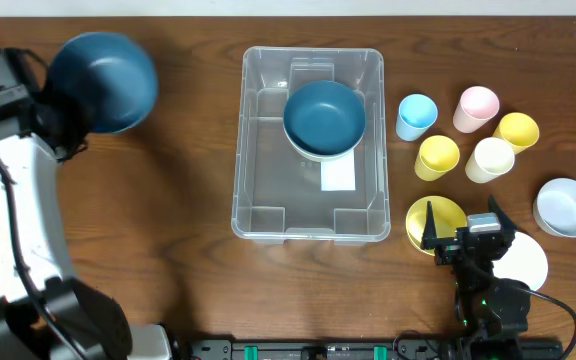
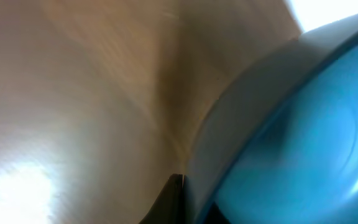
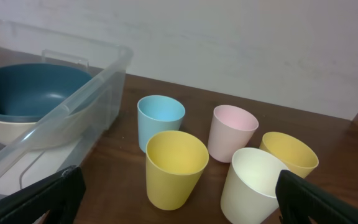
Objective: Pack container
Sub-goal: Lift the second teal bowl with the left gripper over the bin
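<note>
Container (image 1: 268,175) sat upright in the middle of the bench (image 1: 168,220), open top, long side running front to back. Inside, at the far end and closer to its right wall, was a dark blue bowl (image 1: 324,112) nested in a cream bowl (image 1: 318,153). A white label (image 1: 337,175) lay on the base just in front of them.

Left gripper (image 1: 68,125) was clamped on the rim of a second dark blue bowl (image 1: 101,82) at the far left corner, well apart from the container. The left wrist view was blurred, showing two dark fingertips either side of that bowl's edge and little else.

Right gripper (image 1: 465,225) stood wide apart with nothing between its fingers, at the near right of the bench. It was over a yellow plate (image 1: 446,212), with a white plate (image 1: 528,262) just beside.

Five cups stood upright to the right of the container:
- light blue cup (image 1: 416,116)
- pink cup (image 1: 476,108)
- far yellow cup (image 1: 516,131)
- near yellow cup (image 1: 437,157)
- cream cup (image 1: 490,159)

A pale bowl (image 1: 566,207) sat near the right edge, apart from the cups.
</note>
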Controlling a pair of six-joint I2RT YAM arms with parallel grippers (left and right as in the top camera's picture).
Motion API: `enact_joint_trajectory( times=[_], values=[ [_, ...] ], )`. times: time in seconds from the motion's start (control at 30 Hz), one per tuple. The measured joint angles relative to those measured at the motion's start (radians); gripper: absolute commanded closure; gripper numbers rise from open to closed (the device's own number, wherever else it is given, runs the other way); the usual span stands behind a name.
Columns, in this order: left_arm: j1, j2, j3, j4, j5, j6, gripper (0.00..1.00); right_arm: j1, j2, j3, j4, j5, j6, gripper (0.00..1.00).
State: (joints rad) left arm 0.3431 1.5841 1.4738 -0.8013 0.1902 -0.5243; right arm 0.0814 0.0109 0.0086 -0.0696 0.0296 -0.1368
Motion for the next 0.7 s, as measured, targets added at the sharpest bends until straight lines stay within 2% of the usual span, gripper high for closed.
enact_joint_trajectory(
  times=[0.3,0.7],
  values=[
    [-0.315,-0.069,0.000,0.001,0.074,0.097,0.94,0.000,0.000,0.000,0.000,0.000,0.000,0.01],
    [-0.661,-0.056,0.000,0.103,0.042,0.140,0.94,0.000,0.000,0.000,0.000,0.000,0.000,0.01]
  ],
)
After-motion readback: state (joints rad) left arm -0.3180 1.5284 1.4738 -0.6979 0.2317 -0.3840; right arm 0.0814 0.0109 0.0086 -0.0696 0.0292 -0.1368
